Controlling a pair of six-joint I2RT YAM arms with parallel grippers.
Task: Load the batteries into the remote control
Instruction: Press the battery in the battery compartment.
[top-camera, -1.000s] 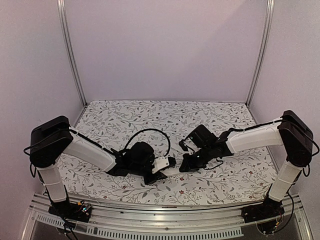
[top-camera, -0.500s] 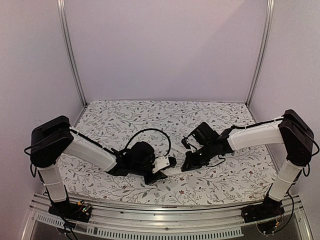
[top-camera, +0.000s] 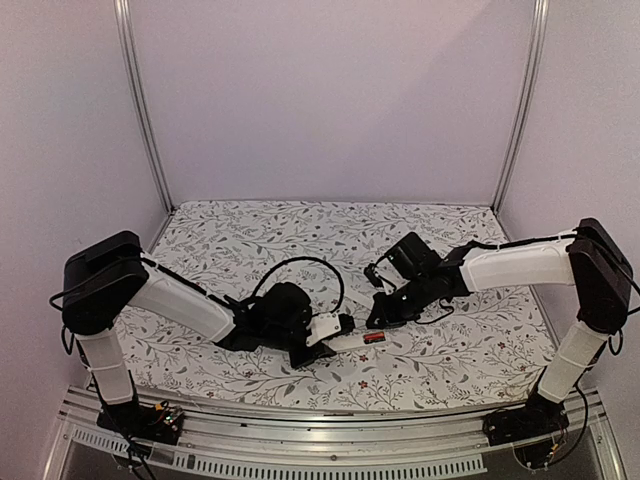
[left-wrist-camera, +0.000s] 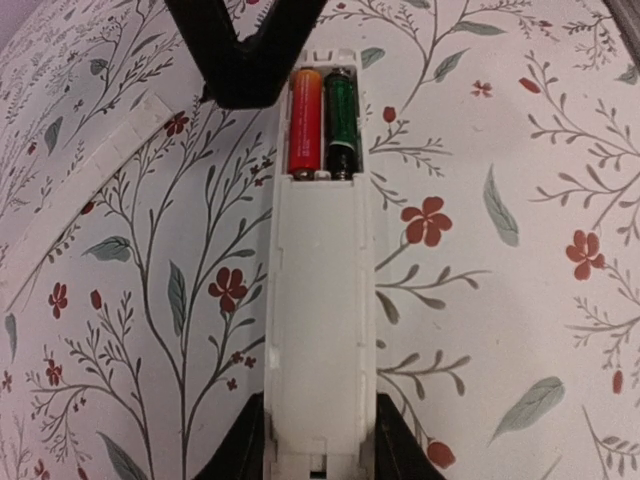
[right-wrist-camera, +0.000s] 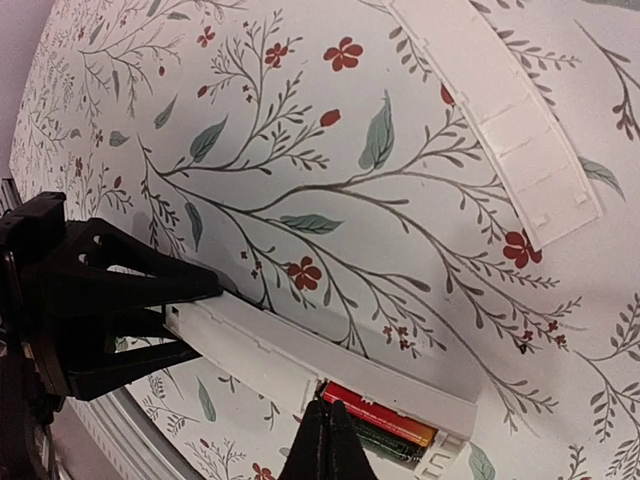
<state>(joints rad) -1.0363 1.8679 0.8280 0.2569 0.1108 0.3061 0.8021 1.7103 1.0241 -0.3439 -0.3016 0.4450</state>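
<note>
The remote control (left-wrist-camera: 320, 330) is a long white bar lying back-up on the flowered cloth, its compartment uncovered at the far end. Two batteries lie side by side in it, one red-orange (left-wrist-camera: 305, 120) and one dark green (left-wrist-camera: 341, 118). My left gripper (left-wrist-camera: 320, 455) is shut on the remote's near end, one finger on each long side. My right gripper (right-wrist-camera: 328, 445) is shut and empty, with its tips hovering by the batteries (right-wrist-camera: 385, 418). From above, the remote (top-camera: 352, 341) lies between both grippers, and the right gripper (top-camera: 376, 318) is just behind it.
The detached white cover strip (right-wrist-camera: 500, 110) lies flat on the cloth (top-camera: 300, 240) behind the remote, also seen to the left of the remote in the left wrist view (left-wrist-camera: 85, 200). Metal frame posts (top-camera: 140, 100) stand at the back corners.
My right gripper has drawn up and back from the remote's end, so the batteries now show in the compartment from above. The left arm has held still.
</note>
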